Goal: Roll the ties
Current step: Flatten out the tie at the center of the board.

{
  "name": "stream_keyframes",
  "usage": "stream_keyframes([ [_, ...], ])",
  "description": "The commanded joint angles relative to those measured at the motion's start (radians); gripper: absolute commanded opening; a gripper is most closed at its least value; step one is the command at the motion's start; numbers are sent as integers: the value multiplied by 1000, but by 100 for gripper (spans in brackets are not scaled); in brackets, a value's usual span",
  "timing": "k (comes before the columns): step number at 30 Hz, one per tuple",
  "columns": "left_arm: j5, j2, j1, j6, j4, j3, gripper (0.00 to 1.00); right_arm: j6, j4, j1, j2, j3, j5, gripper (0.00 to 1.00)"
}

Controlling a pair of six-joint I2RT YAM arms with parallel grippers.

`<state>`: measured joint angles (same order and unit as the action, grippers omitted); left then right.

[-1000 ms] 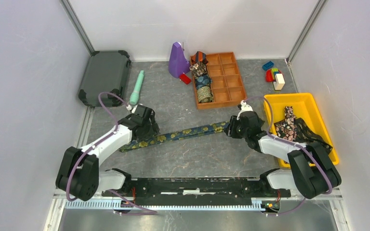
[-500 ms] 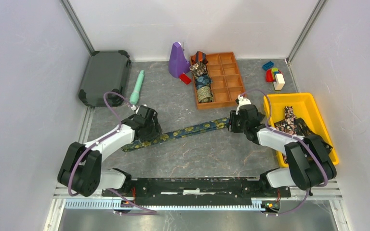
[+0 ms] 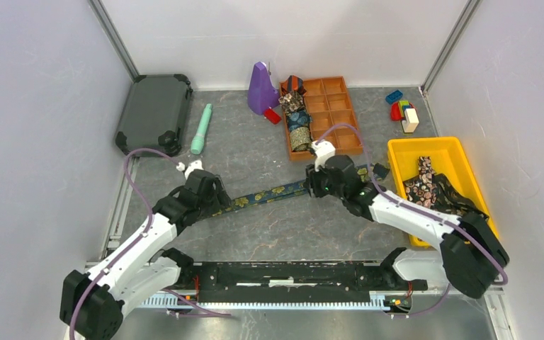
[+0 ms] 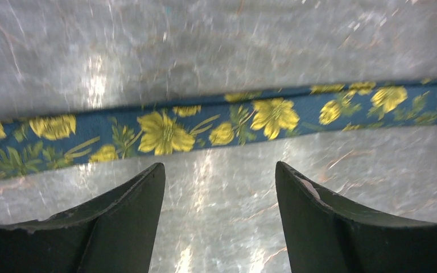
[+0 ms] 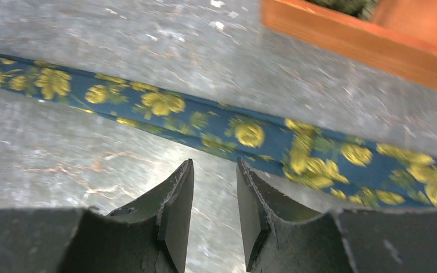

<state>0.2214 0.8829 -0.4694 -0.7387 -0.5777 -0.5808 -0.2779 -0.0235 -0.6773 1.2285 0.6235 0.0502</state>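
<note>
A navy tie with gold flowers (image 3: 269, 193) lies flat as a loose strip, slanting across the middle of the table. My left gripper (image 3: 216, 204) is over its left part; in the left wrist view the gripper (image 4: 219, 165) is wide open and empty, with the tie (image 4: 216, 122) just beyond the fingertips. My right gripper (image 3: 316, 190) is over the tie's right part. In the right wrist view it (image 5: 214, 161) is narrowly open and empty, tips just short of the tie (image 5: 205, 122). Rolled ties (image 3: 299, 119) fill the orange tray's left column.
The orange compartment tray (image 3: 340, 134) stands behind the right gripper. A yellow bin (image 3: 467, 152) at the right holds loose dark ties (image 3: 425, 185). A purple object (image 3: 262, 88), a mint-green stick (image 3: 201, 129), a dark grey case (image 3: 154, 113) and toy blocks (image 3: 404, 113) lie at the back.
My right gripper has moved left along the tie, away from its right end, which now lies uncovered. My left arm has swung and its gripper has risen slightly.
</note>
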Motion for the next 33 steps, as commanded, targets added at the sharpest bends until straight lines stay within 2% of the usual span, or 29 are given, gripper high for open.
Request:
stream_keyframes([
  [1, -4, 14, -59, -98, -47, 45, 75, 23, -55, -69, 107, 133, -28, 39],
  [5, 30, 31, -138, -147, -55, 56, 73, 40, -122, -91, 225, 225, -44, 39],
  [10, 41, 80, -183, -172, -16, 64, 68, 98, -166, -91, 340, 423, -79, 38],
  [12, 52, 111, -184, -171, 3, 64, 67, 156, -227, -90, 380, 463, -93, 38],
  [16, 84, 159, -183, -172, 46, 73, 64, 302, -236, -87, 478, 566, -60, 38],
  [20, 122, 186, -183, -174, 97, 88, 63, 388, -303, -85, 536, 558, -146, 38],
  [22, 145, 201, -183, -177, 125, 94, 63, 417, -336, -82, 536, 524, -125, 37],
  [28, 200, 272, -183, -183, 160, 77, 62, 382, -467, -48, 471, 391, -143, 38],
  [33, 230, 321, -181, -162, 198, 51, 62, 376, -461, -47, 477, 374, -146, 38],
])
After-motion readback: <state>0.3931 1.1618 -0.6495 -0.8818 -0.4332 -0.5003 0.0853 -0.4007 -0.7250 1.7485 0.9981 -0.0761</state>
